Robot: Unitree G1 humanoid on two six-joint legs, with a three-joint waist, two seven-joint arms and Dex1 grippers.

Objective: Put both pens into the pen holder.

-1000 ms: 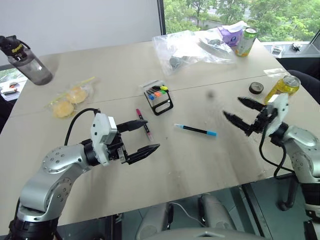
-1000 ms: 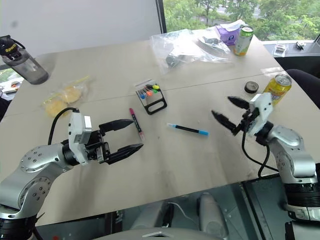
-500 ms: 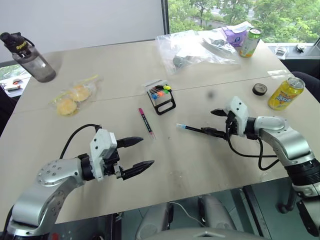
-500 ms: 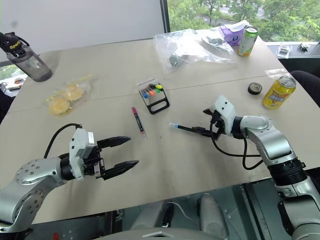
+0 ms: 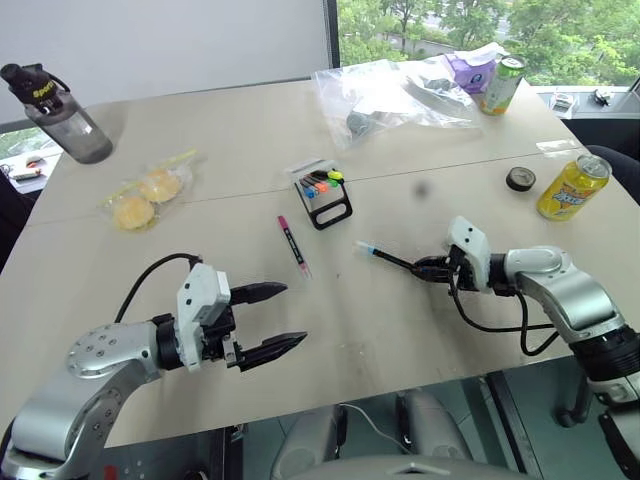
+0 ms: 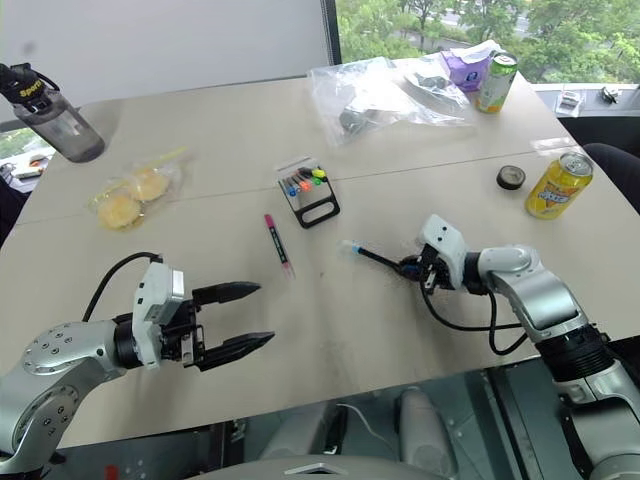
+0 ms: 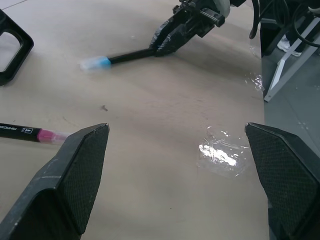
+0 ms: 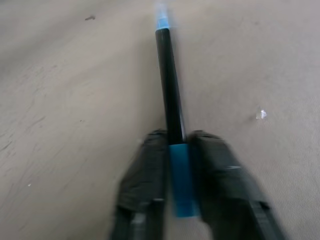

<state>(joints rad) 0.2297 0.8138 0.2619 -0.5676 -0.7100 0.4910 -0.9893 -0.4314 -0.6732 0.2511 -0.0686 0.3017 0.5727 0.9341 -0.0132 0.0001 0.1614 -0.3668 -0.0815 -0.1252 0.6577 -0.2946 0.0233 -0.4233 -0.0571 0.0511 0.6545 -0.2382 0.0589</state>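
Right tool (image 8: 177,200) grips the blue-ended pen (image 5: 392,260) at centre right; left tool (image 5: 278,318) gapes empty. Next: lift toward pen holder (image 5: 322,195).

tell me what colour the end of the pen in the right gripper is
Light blue, on a black barrel. The right wrist view shows it best: the right gripper is shut on the pen.

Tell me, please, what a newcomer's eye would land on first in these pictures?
Most striking is the right gripper, shut on the light blue end of the black pen, low at the table's right-hand side. Near the front edge on the left, the left gripper hangs open, with the magenta-capped pen lying untouched beyond it. Farther back stands the pen holder, bright marker tops showing in it.
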